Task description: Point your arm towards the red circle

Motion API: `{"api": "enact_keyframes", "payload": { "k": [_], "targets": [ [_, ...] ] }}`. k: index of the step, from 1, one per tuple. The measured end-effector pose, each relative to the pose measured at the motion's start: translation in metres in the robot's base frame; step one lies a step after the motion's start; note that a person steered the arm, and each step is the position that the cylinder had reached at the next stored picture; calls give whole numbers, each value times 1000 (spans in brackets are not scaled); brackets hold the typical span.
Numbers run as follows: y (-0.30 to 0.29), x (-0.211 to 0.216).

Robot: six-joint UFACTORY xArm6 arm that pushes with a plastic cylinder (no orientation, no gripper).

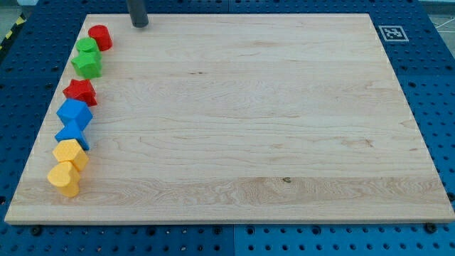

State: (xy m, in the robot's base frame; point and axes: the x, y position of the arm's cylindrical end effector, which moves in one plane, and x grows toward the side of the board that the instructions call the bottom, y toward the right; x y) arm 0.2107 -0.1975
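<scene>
The red circle block point(100, 36) sits at the top left of the wooden board point(234, 121). My tip point(139, 24) rests on the board near its top edge, a short way to the right of the red circle and slightly above it, not touching it. Below the red circle, a column of blocks runs down the left edge: two green blocks point(87, 59) touching each other, a red star point(80, 92), two blue blocks point(74, 119), and two yellow blocks point(67, 166), the lower one heart-shaped.
A black-and-white marker tag point(392, 33) lies at the board's top right corner. The board sits on a blue perforated table point(434, 85).
</scene>
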Motion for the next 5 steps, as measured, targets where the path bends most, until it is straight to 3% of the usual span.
{"api": "enact_keyframes", "payload": {
  "k": [1, 5],
  "targets": [
    [-44, -13],
    [-107, 2]
  ]
}}
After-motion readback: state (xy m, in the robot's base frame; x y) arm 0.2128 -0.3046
